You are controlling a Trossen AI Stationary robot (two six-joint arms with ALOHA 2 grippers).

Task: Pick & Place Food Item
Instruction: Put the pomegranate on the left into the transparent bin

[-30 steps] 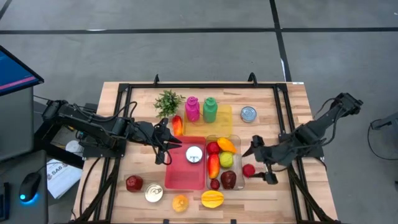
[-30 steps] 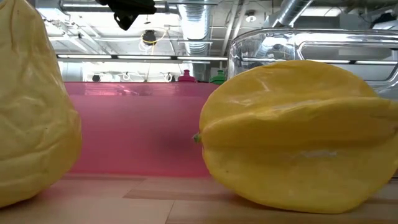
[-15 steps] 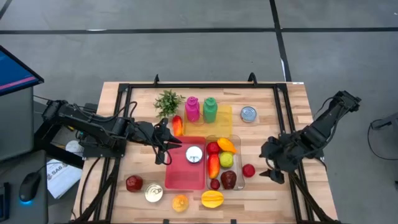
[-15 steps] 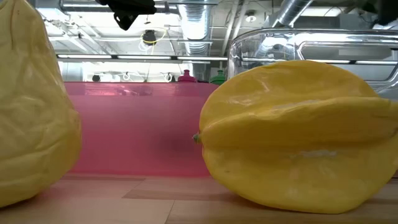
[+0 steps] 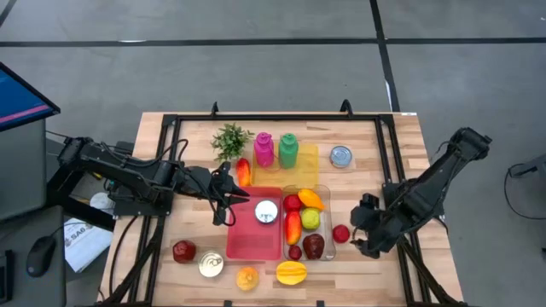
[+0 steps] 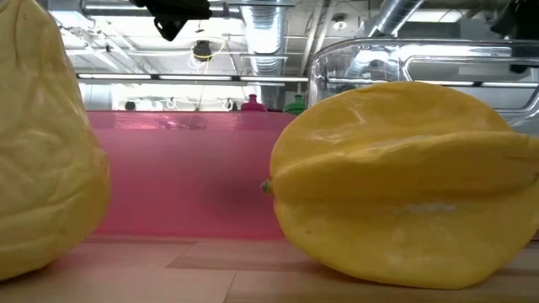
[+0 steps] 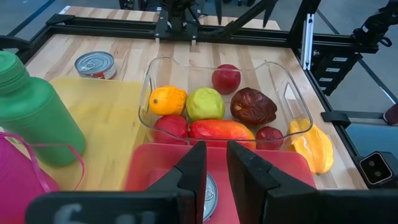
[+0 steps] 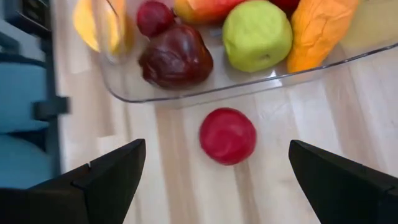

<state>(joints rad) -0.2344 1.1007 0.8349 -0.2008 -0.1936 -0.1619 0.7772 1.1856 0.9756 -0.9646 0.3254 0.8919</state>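
Red fruit [image 8: 227, 135] sits on bare table [image 8: 186, 180] just outside the clear tray's rim [image 8: 249, 90]; my right jaws gape wide, left jaws nearly closed, empty.

Industrial lab, exposed ceiling ducts [image 6: 268, 34] (bare), grey concrete floor [image 5: 256, 68]

Both arms are matte black, built of chunky jointed links with thin black cables looped alongside them. The left claw [image 5: 227, 194] ends in two slim dark fingers [image 7: 194, 168] with flat inner faces. The right claw [image 5: 362, 232] carries broad, wedge-shaped black fingers [image 8: 112, 171].
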